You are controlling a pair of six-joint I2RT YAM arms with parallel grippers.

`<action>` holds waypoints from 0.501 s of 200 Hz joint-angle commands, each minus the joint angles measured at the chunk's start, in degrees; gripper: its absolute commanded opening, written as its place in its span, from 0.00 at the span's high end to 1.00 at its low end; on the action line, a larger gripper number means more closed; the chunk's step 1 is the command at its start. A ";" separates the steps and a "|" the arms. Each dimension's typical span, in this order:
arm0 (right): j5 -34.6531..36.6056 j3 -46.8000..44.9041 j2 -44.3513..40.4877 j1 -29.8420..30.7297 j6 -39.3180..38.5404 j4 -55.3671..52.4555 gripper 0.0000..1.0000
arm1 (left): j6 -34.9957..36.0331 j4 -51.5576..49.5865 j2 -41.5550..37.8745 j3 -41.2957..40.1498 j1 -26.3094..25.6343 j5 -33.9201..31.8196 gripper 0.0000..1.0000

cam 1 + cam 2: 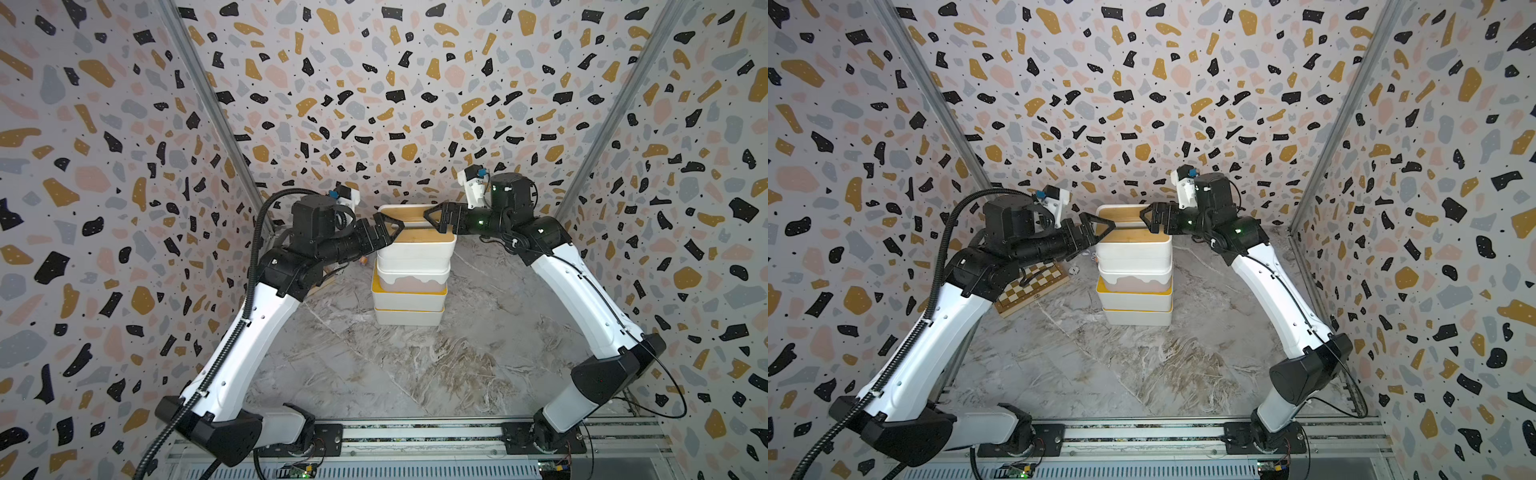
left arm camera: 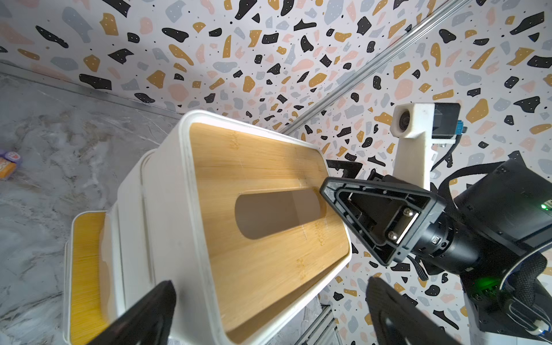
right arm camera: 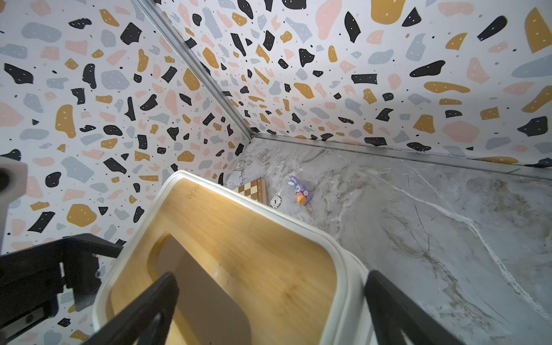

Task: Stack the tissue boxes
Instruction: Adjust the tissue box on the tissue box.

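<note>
In both top views several tissue boxes stand in one stack at mid-table. The top tissue box (image 1: 419, 247) is white with a light wood slotted lid (image 2: 268, 167). Under it sit a pink-sided box (image 1: 411, 284) and two yellow-lidded boxes (image 1: 409, 300), the lower one (image 1: 409, 318) on the table. My left gripper (image 1: 392, 232) is open at the top box's left end, whose corner lies between its fingers (image 2: 268, 313). My right gripper (image 1: 432, 220) is open at the right end. In the right wrist view (image 3: 271, 307) one finger hangs over the slot and the other outside the rim.
A checkered chessboard (image 1: 1034, 286) lies under the left arm at the back left. A small purple toy (image 3: 300, 191) and a round chip (image 3: 275, 201) lie near it. Patterned walls close the back and sides; a metal rail (image 1: 415, 436) runs along the front.
</note>
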 commanded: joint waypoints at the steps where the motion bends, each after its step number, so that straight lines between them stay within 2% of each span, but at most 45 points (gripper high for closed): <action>1: -0.44 3.27 0.14 -0.16 -1.42 -0.70 0.01 | 0.12 2.74 -0.06 1.33 -0.18 -0.19 0.00; 49: 3.94 4.42 -2.64 -1.63 -1.73 -6.07 0.01 | 1.63 1.52 -1.32 1.24 -0.20 -3.22 0.00; 100: 0.79 -1.43 -7.96 0.53 0.45 -5.84 0.01 | 1.29 2.21 -1.26 1.22 -0.14 -1.61 0.01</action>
